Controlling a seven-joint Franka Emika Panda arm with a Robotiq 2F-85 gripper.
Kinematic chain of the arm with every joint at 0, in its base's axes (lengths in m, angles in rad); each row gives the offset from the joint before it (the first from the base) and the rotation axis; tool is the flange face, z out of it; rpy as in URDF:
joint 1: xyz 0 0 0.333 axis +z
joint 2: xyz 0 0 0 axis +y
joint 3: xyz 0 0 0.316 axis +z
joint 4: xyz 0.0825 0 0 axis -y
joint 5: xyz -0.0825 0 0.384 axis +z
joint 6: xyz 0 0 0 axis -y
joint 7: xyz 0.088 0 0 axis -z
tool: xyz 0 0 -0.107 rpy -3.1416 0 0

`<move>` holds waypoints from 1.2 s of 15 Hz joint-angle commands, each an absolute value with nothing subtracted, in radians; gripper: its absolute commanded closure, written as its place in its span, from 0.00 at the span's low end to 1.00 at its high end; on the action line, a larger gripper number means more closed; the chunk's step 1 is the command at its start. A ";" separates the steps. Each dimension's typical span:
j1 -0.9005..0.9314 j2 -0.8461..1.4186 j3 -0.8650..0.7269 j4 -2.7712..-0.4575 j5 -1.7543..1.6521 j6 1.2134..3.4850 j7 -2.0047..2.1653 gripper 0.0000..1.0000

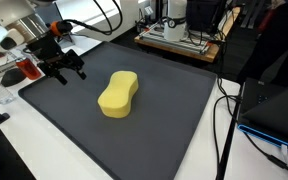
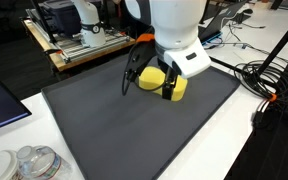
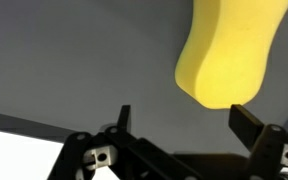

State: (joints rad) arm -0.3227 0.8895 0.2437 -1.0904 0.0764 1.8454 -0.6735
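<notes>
arm: white, reaches down from above | wrist: tilted, pointing the tool downward | gripper: black, two fingers, jaws spread wide, gripping nothing | fingertips: both seen in wrist view, well apart

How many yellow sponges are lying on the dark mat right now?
1. The yellow sponge lies near the middle of the dark mat, apart from the open gripper. The gripper partly hides the yellow sponge in an exterior view; no second one shows.

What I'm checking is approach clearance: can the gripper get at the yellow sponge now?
Probably yes: the gripper hangs open above the dark mat, only bare mat lies between it and the yellow sponge, and nothing stands in the way.
</notes>
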 commanded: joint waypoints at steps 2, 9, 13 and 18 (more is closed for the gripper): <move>-0.349 0.696 0.207 -1.363 0.217 1.997 -0.703 0.00; -0.356 0.493 0.138 -1.666 0.292 2.146 -0.755 0.00; -0.361 0.374 0.104 -1.850 0.354 2.213 -0.802 0.00; -0.347 0.244 0.043 -2.051 0.439 2.307 -0.802 0.00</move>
